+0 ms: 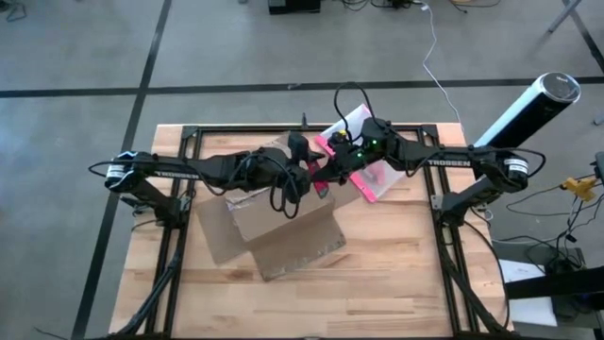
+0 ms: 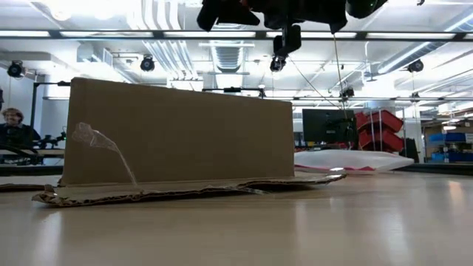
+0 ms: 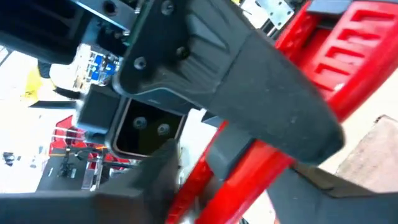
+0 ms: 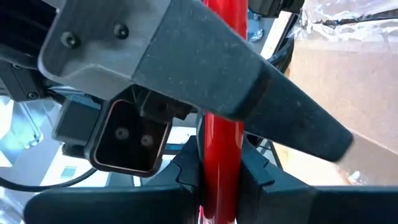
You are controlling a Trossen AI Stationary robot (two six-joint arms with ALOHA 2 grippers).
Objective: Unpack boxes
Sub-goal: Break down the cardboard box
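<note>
The brown corrugated cardboard box (image 1: 269, 222) lies on the light wooden tabletop (image 1: 396, 283), a little left of the middle and nearer to the far edge than to the near edge. Its flaps are folded out flat on the wood, and one big flap (image 1: 297, 247) reaches toward the near edge. In the low view one wall of the box (image 2: 177, 133) stands upright above the flat flaps, and a strip of clear tape (image 2: 103, 144) hangs loose on it.

Both dark arms meet above the far side of the box, close to the middle of the tabletop. The left gripper (image 1: 304, 173) and the right gripper (image 1: 332, 170) are just beside each other there, high above the wood. Between them is a red, bar-shaped object (image 1: 321, 181). In the right wrist view the right gripper's fingers (image 4: 261, 168) are closed on this red bar (image 4: 219, 162), one on each side and touching it. In the left wrist view the same red object (image 3: 249, 162) passes close by the left gripper's finger (image 3: 155, 180), but I cannot tell if this gripper is open or closed.

A translucent pouch with a pink edge (image 1: 359, 156) lies under the right arm near the far edge, to the right of the box. In the low view it (image 2: 355, 159) rests flat on the tabletop behind the box's flap.
</note>
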